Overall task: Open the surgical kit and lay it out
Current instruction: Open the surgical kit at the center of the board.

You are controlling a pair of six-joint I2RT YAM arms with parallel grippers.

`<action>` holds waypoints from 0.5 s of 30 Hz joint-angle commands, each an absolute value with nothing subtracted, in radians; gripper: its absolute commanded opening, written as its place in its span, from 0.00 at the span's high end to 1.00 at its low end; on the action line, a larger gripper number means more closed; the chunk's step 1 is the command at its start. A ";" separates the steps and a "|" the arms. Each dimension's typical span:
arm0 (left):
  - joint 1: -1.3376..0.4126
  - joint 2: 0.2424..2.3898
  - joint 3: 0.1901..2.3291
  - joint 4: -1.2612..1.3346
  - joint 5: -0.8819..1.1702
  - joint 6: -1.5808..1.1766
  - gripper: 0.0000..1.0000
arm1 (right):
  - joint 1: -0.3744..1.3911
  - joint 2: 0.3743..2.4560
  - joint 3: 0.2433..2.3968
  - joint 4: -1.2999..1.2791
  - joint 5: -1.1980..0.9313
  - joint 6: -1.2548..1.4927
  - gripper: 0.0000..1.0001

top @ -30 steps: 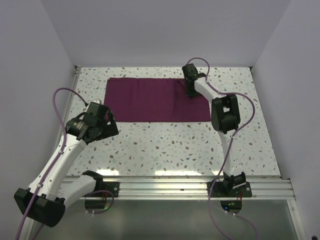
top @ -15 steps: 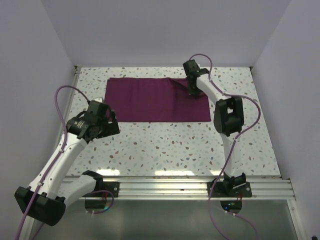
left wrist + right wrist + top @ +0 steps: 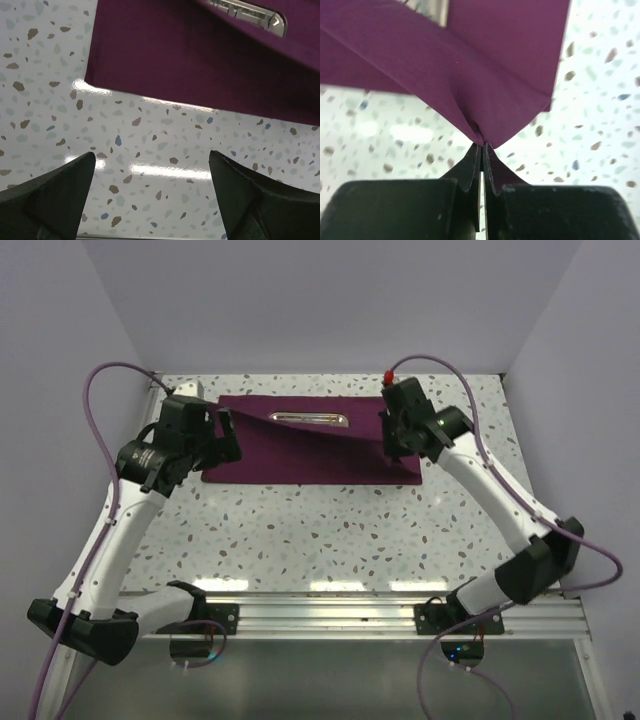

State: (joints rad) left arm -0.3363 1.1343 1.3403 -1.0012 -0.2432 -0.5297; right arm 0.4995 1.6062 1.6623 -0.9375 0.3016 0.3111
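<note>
Pinching a fold of the dark purple cloth wrap (image 3: 495, 75) between its clenched fingertips, the right gripper (image 3: 482, 146) holds the right part of the fabric raised off the table (image 3: 350, 530). The cloth tents up from the pinch, and a strip of the steel tray (image 3: 310, 419) shows along the far edge of the wrap, which lies at the far middle of the table. The left gripper (image 3: 151, 156) hangs with its jaws spread wide and nothing between them, just beside the wrap's near-left corner and apart from it. The main risk, as I judge it, is the tray: the cloth looks taut across it, and a pull toward the near side could drag or tip the tray instead of sliding off it, spilling whatever instruments it carries (parts of some can be made out in the uncovered strip). The pinch is thin, at the very tips, so the fabric could also slip out mid-pull and drop over the tray. With the left side unpinned, the whole wrap may slide across the smooth tabletop instead of unfolding. If the free gripper comes down to pin that edge, it could snag a second layer or bump the tray's end.
</note>
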 commanded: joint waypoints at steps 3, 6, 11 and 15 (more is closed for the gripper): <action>-0.339 1.183 1.531 -1.029 -0.316 -0.534 0.00 | 0.561 1.272 1.369 -1.048 0.141 0.497 1.00; -0.339 1.203 1.626 -1.069 -0.342 -0.557 0.00 | 0.569 1.057 1.218 -1.104 0.058 0.578 1.00; -0.339 1.195 1.715 -1.135 -0.377 -0.624 0.00 | 0.569 0.804 1.075 -1.267 -0.015 0.647 1.00; -0.339 1.144 1.694 -1.155 -0.377 -0.699 0.00 | 0.569 0.689 1.034 -1.368 -0.025 0.676 1.00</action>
State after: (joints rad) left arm -0.3363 1.1835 1.6787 -1.0996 -0.3473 -0.6201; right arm 0.5705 0.7269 1.0584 -1.2411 0.0315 0.6159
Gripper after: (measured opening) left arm 0.996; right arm 0.014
